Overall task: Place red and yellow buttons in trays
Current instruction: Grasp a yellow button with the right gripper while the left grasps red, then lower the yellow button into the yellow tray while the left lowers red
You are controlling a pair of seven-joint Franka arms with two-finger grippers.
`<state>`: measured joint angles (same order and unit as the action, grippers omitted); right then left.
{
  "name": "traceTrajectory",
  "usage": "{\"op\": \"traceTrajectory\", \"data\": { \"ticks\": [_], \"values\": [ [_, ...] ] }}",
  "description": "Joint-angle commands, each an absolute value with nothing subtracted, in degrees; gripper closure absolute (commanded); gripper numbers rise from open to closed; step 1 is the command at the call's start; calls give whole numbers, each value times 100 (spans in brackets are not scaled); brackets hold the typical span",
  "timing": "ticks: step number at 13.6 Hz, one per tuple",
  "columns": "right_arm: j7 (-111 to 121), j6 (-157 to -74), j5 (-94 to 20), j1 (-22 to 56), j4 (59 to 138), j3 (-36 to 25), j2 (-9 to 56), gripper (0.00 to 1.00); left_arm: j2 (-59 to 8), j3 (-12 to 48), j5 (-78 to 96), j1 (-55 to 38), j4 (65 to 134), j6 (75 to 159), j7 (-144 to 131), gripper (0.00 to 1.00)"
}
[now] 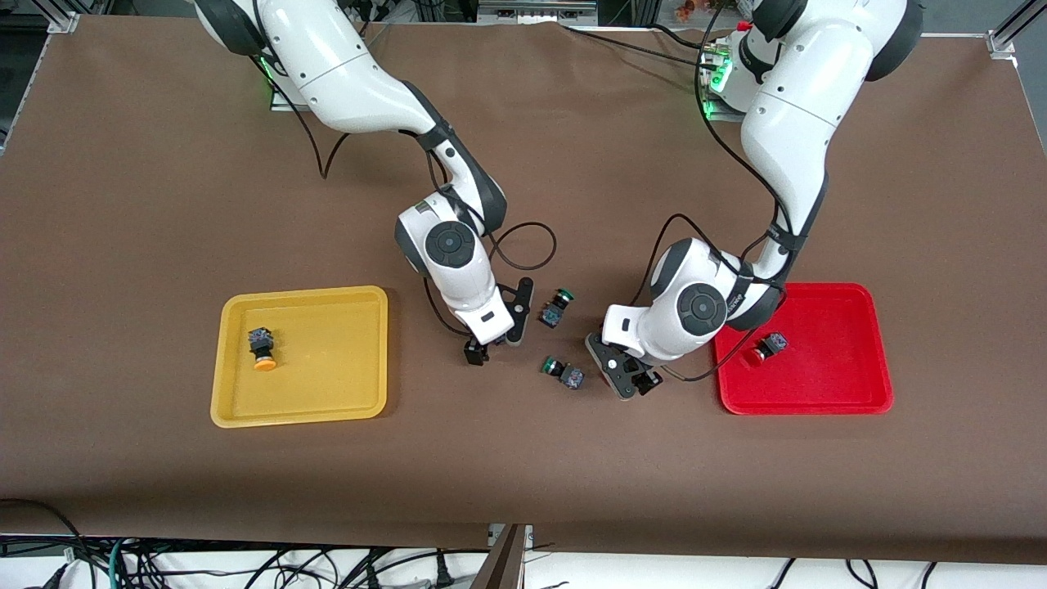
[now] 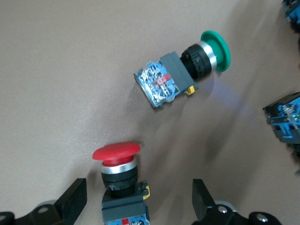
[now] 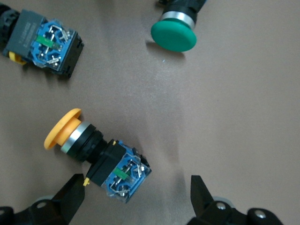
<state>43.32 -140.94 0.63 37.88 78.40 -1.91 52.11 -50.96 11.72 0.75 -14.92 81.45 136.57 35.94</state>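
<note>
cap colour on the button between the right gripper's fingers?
Orange-yellow cap on the button lying between the open fingers of the right gripper; right wrist view shows it best.

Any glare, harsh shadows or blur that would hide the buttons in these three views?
Front view: even light, no glare; arms hide the buttons under both grippers. Left wrist view: sharp, soft shadow beside the red button, faint bluish sheen near the green button. Right wrist view: sharp, the yellow button casts only a soft shadow.
</note>
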Motion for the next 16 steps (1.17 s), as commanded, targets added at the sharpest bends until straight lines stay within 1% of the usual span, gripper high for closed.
{"op": "traceTrajectory", "data": {
  "ticks": [1, 2, 3, 4, 5, 6, 7, 10, 12, 13, 14, 15, 16],
  "values": [
    [4597, -14115, 35, 3788, 7822, -167, 5168, 0, -5045, 1160, 167, -1450, 8218, 13694, 3612, 54],
    [4605, -14115, 35, 3788, 7822, -132, 5168, 0, -5045, 1160, 167, -1424, 8218, 13676, 3647, 69],
    [4614, -14124, 35, 3788, 7822, -106, 5168, 0, -5028, 1160, 167, -1398, 8218, 13658, 3674, 81],
    [4614, -14133, 44, 3797, 7814, -88, 5177, 1, -5010, 1160, 167, -1363, 8218, 13632, 3665, 82],
    [4623, -14133, 53, 3797, 7813, -36, 5177, 1, -4958, 1160, 176, -1328, 8218, 13545, 3622, 85],
    [4632, -14133, 70, 3806, 7822, -18, 5177, 1, -4740, 1151, 176, -1318, 8183, 13039, 3569, 89],
    [4667, -14133, 79, 3849, 7822, -18, 5177, 3, -4546, 1108, 184, -1301, 8104, 12460, 3420, 90],
    [4816, -14142, 88, 3876, 7814, -18, 5265, 25, -4000, 915, 106, -985, 8104, 11359, 3261, 88],
    [4816, -14150, 88, 3876, 7814, -18, 5265, 36, -3780, 590, -375, -836, 8104, 10935, 3444, 86],
    [4816, -14142, 97, 3876, 7822, -18, 5265, 48, -3771, 571, -674, -661, 8112, 10855, 3793, 86],
    [4790, -14142, 88, 3876, 7805, -18, 5265, 72, -3797, 571, -877, -442, 8112, 10872, 4223, 77],
    [4747, -14142, 62, 3867, 7779, -18, 5239, 90, -3849, 571, -1079, -196, 8112, 10916, 4541, 77],
    [4746, -14081, 27, 3806, 7778, -26, 5195, 92, -3954, 571, -1212, 85, 8112, 10968, 4761, 77]
  ]
}}
